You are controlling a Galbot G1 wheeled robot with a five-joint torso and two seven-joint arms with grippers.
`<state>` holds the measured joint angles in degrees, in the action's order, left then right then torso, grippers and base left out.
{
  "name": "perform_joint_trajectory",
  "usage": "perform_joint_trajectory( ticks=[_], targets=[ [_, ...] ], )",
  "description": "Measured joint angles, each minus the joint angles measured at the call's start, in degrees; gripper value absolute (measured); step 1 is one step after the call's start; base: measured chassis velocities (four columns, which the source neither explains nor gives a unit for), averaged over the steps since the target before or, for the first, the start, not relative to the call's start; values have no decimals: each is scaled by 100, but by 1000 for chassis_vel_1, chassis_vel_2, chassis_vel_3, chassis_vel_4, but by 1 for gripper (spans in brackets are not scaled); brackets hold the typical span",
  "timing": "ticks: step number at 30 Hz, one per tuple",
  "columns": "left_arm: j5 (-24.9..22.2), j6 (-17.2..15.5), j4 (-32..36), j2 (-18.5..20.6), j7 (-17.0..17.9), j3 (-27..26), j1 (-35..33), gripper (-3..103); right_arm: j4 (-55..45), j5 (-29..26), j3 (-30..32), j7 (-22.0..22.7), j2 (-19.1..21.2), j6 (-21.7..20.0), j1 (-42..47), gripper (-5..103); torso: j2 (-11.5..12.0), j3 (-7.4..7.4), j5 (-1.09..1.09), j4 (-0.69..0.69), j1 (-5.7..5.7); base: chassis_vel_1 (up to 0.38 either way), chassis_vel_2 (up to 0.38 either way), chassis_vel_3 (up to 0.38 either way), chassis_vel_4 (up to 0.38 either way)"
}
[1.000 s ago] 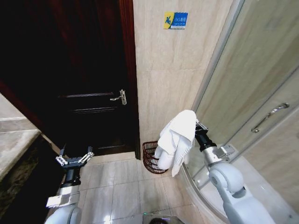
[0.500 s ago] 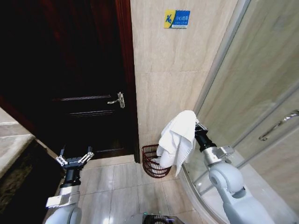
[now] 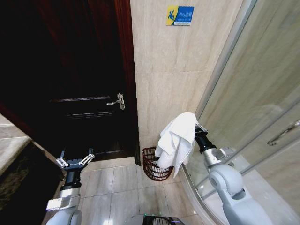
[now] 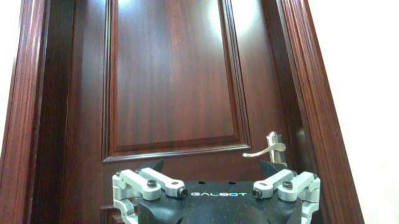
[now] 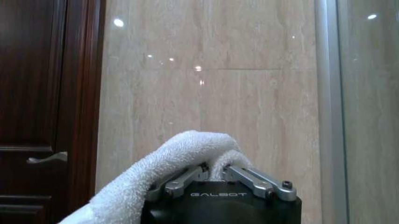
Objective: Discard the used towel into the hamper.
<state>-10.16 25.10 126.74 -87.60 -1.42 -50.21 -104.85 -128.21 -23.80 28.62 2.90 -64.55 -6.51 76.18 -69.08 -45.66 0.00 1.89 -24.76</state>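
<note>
Shift of the whole head view since a second ago: door [image 3: 84, 103], wall sign [image 3: 180, 15] and shower glass [image 3: 262, 84] all sit differently in frame, so the camera has moved with the robot, not the things. Hamper [image 3: 155, 164] is a touch left of and lower than where it showed a second ago, with more of its wicker side and rim clear of the cloth. Both arms keep the same pose relative to the body.

Right tool [image 3: 195, 132] stays clamped on the towel [image 3: 176, 140]; in the right wrist view its fingers [image 5: 187, 179] are pinched narrow over a fold of white terry [image 5: 187, 149]. Left tool [image 3: 75, 162] hangs low at the robot's left, jaws spread wide, nothing in them, facing the door; the left wrist view looks over it [image 4: 215, 193] at the door handle [image 4: 268, 148].

Reading: robot is lining up on the hamper; towel not yet released.

Towel's long axis runs near vertical, draped from the pinch at its top. Free end points down, hanging in front of the hamper's right side and rim. Whether it touches the rim, cannot tell. Hamper stands upright on the floor tiles [image 3: 112, 187] in the corner between door frame and shower glass, mouth up.
</note>
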Motion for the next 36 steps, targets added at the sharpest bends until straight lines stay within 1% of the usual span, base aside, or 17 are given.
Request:
perform_joint_trajectory(
  ticks=[2,3,7,9,18,22,24,27,33,36],
  targets=[
    [16,15,17,-19,-2,-2,-29,100,49,5,-1,3,-23,21,-5,5,98,51,0,0,43,0,0,0,0],
    [16,15,17,-19,-2,-2,-29,100,49,5,-1,3,-23,21,-5,5,98,51,0,0,43,0,0,0,0],
    [55,27,27,-49,-3,-4,-53,100,62,18,-1,-12,-92,37,-4,5,270,144,0,0,124,0,0,0,0],
    [56,21,45,-51,-3,-2,-55,100,62,21,0,-16,-116,44,-5,5,316,169,0,0,145,0,0,0,0],
    [51,-225,182,5,68,90,-17,100,-57,-27,73,-23,-367,24,18,5,593,324,0,0,265,0,0,0,0],
    [115,-275,190,-41,75,-30,98,100,-153,-34,164,-94,-535,-20,32,5,708,389,-1,1,318,0,0,0,0],
    [16,-353,265,-50,80,-97,127,100,-216,-26,205,-193,-643,-44,74,5,790,431,-1,0,357,0,0,0,0],
    [-88,-404,347,-42,90,-134,131,100,-216,22,211,-237,-700,-18,89,5,867,473,-1,0,392,0,0,0,0],
    [-331,-560,691,58,122,-372,-31,100,-235,73,165,-230,-770,2,92,5,1045,572,0,1,471,0,0,0,0],
    [-345,-557,715,66,119,-451,-80,100,-233,105,96,-221,-797,0,92,5,1114,611,0,1,502,0,0,0,0]
  ],
)
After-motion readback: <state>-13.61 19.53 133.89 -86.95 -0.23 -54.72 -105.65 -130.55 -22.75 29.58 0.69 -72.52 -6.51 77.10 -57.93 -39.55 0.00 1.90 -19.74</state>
